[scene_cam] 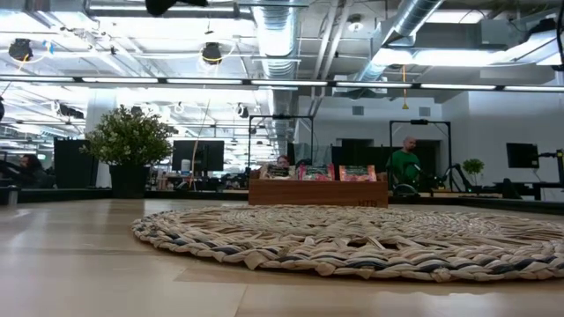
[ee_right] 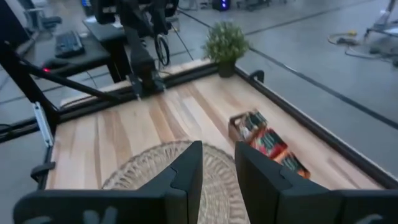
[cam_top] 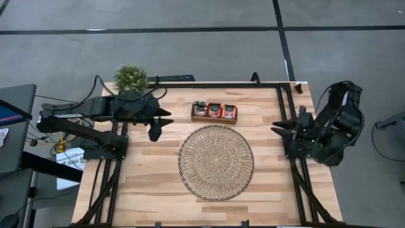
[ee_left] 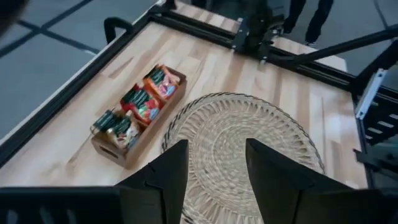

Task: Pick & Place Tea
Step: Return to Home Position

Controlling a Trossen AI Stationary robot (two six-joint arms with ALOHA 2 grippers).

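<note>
The tea sachets [cam_top: 214,110] stood packed in a small wooden tray [cam_top: 214,120] at the upper centre of the high view, just beyond the far edge of a round woven mat [cam_top: 216,162] that filled the middle of the tabletop [cam_top: 149,183]. The tray's left section held whitish sachets with dark print, while the middle and right sections held red-orange ones. In the low view the tray [scene_cam: 317,192] sat behind the mat, with the sachet tops showing above its rim. The left gripper [cam_top: 166,117] hung above the tabletop at the left of the high view, well apart from the tray, and its wrist camera showed its fingers [ee_left: 171,171] spread, with the mat visible between them. The right gripper [cam_top: 277,126] hung at the right edge of the tabletop; its fingers [ee_right: 186,171] were parted by a narrower gap and held nothing. A potted plant [cam_top: 131,77] stood at the upper left corner of the tabletop. A person [scene_cam: 404,163] in a green top showed in the room behind.
</note>
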